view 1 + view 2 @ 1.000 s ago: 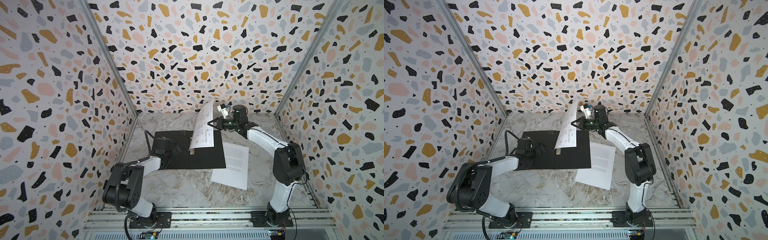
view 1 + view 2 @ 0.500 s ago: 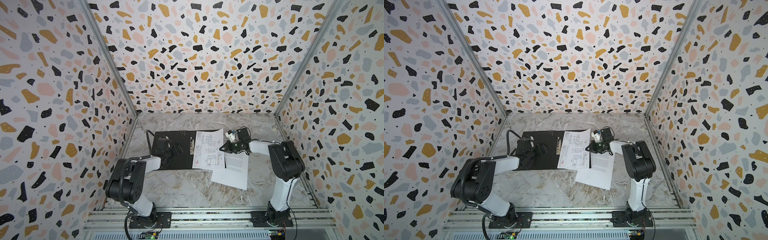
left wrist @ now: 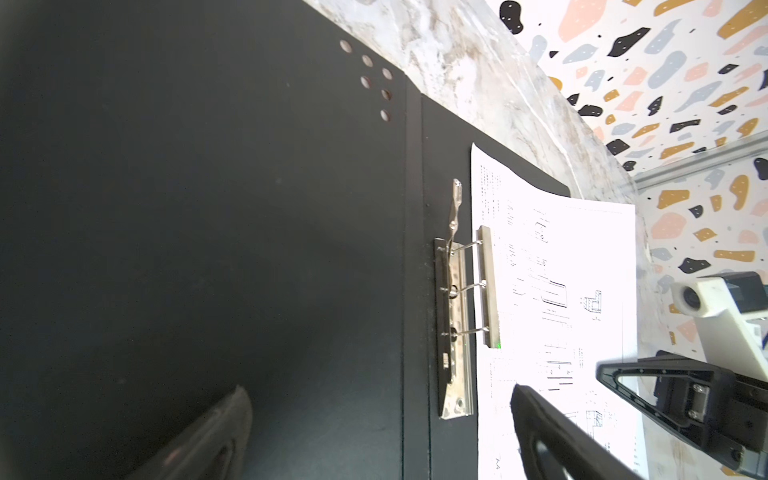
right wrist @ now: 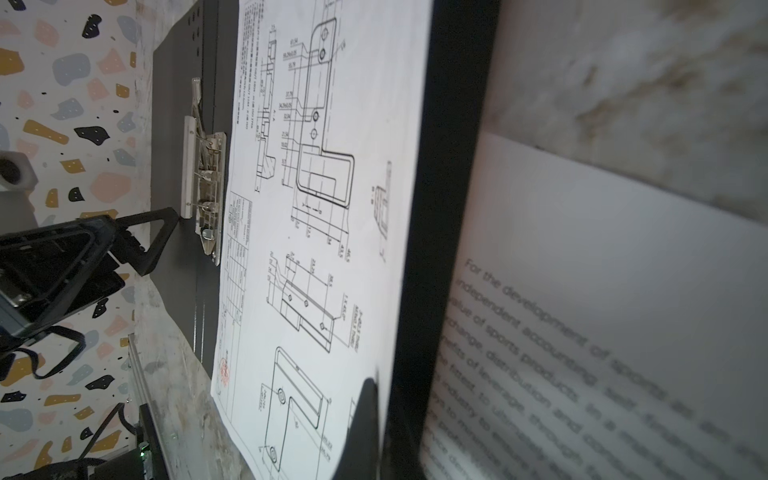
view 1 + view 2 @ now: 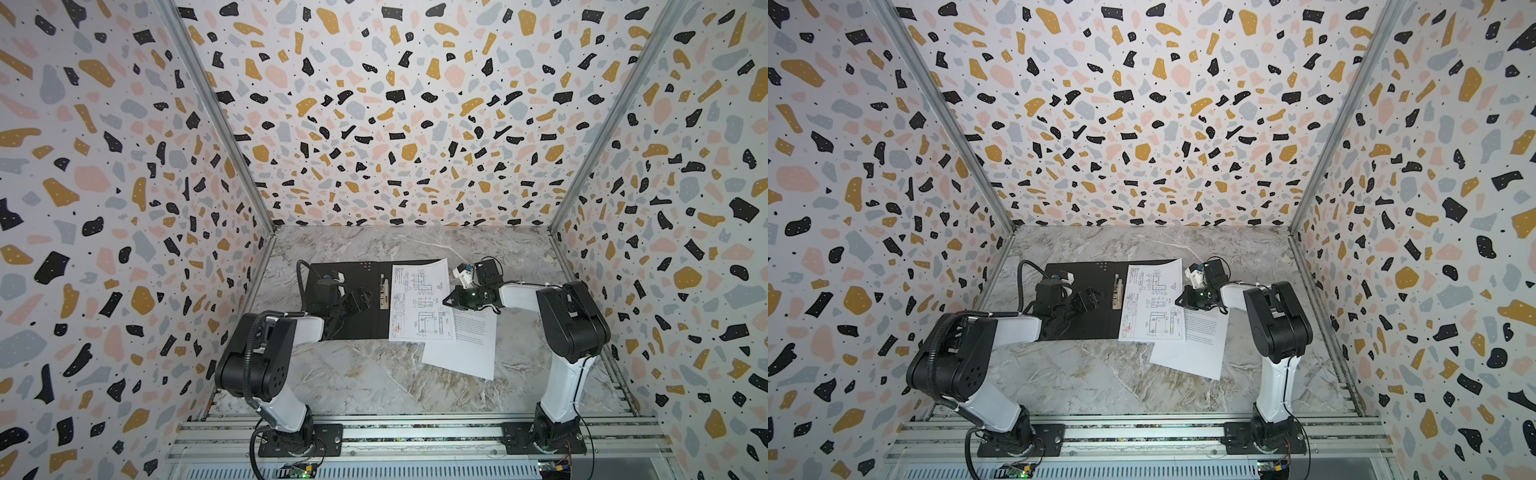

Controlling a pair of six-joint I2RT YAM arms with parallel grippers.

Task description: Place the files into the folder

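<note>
Left gripper (image 5: 360, 300): my jaws spread wide, empty, over the open folder (image 5: 365, 324), black left half. Right gripper (image 5: 448, 300): my jaws closed, pinching the drawing sheet (image 5: 419, 299) at its right edge; it lies flat on the folder's right half. Text sheet (image 5: 465, 349) on table (image 5: 374, 374), partly overlapped.

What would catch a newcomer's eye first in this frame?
The loud terrazzo walls hit first, boxing in a marble table. Mid-table a black folder lies open, with a drawing sheet flat on its right half beside the metal clip. A text sheet lies on the table just to the right, partly under the drawing sheet's corner.
</note>
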